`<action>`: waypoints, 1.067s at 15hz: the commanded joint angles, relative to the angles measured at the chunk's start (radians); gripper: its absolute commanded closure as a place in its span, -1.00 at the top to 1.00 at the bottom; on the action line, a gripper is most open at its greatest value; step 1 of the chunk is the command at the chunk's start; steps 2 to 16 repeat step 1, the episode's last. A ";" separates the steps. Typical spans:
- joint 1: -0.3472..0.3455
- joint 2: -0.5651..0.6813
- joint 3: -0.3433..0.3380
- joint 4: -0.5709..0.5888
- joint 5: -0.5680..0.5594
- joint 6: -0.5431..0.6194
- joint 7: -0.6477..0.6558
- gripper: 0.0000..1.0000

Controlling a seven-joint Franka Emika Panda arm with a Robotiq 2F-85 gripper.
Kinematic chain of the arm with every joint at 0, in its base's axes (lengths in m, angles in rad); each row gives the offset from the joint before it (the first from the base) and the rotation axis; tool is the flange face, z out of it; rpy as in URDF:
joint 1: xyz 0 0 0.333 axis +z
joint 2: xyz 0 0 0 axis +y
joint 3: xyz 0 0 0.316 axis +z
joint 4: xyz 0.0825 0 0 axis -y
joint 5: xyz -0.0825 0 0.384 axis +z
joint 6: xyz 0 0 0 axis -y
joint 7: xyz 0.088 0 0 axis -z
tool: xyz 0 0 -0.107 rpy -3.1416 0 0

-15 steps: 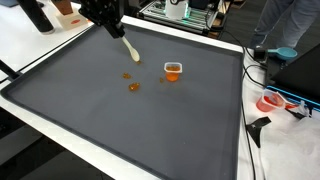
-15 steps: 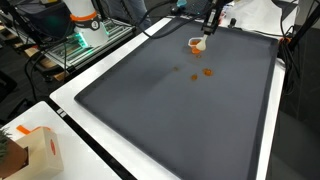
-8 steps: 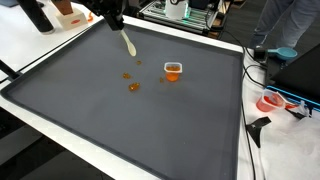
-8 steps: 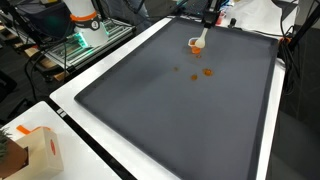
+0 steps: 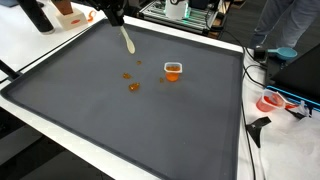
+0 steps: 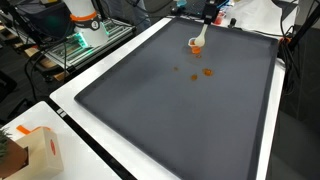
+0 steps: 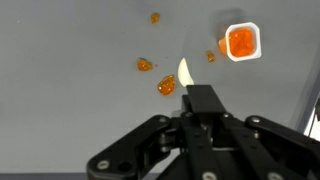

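The gripper [image 7: 203,100] pinches a white spoon [image 7: 185,72] above the grey mat [image 5: 150,130]. The small cup [image 7: 242,42] holds orange bits, but four loose pieces [image 7: 166,87] lie near it; I'd judge the gathering half done.

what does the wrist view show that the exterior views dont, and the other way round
Only the wrist view: the cup's orange filling from straight above, four separate orange bits, and the black jaws shut on the pale spoon close up.
Only the exterior views: the table's white border, a cardboard box and a person's legs.
Both: the spoon in the jaws over the dark mat, with the cup beside the scattered bits.
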 commanded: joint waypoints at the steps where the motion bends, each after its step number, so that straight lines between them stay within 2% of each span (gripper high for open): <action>1: 0.005 0.000 -0.006 0.000 0.002 -0.001 -0.001 -0.74; 16: 0.005 0.000 -0.006 0.000 0.002 -0.001 -0.001 -0.74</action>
